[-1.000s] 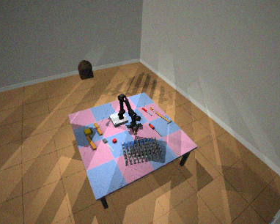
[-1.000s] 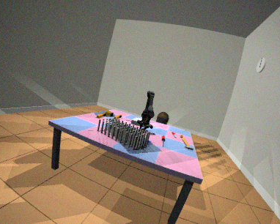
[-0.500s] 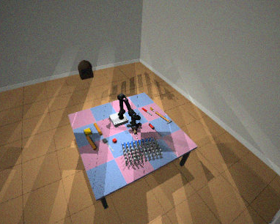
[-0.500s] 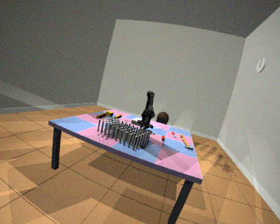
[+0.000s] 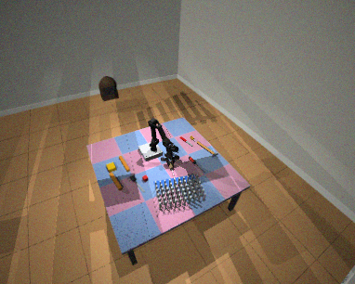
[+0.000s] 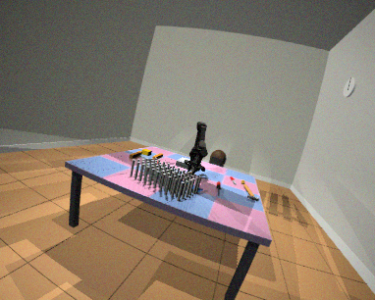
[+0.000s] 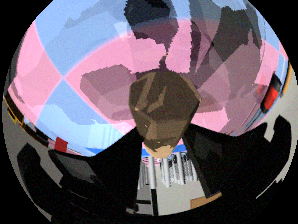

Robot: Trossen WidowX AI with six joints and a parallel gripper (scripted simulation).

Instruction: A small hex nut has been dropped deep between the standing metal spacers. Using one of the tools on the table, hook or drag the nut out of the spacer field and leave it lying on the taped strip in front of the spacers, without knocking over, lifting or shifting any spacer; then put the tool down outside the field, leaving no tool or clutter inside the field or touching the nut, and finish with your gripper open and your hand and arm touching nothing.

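The standing metal spacers (image 5: 178, 192) (image 6: 164, 178) (image 7: 166, 172) are upright in rows. The blue taped strip (image 7: 178, 149) shows along their near side in the wrist view. My gripper (image 5: 171, 165) (image 6: 191, 170) is low over the table on the arm's side of the field, outside it. It is shut on a brown faceted handle (image 7: 162, 107) with a tan end, which fills the middle of the wrist view. A thin pale rod (image 7: 152, 172) with a dark end shows below the handle and seems to be its shaft; where its tip ends is unclear. The nut cannot be made out.
A red-handled tool (image 5: 191, 160) (image 6: 218, 184) lies beside the field. A long yellow tool (image 5: 205, 148) (image 6: 248, 190) and a red one (image 5: 183, 139) lie farther off. On the other side are a red cube (image 5: 145, 178), a yellow block (image 5: 111, 166) and orange bars (image 5: 124, 163).
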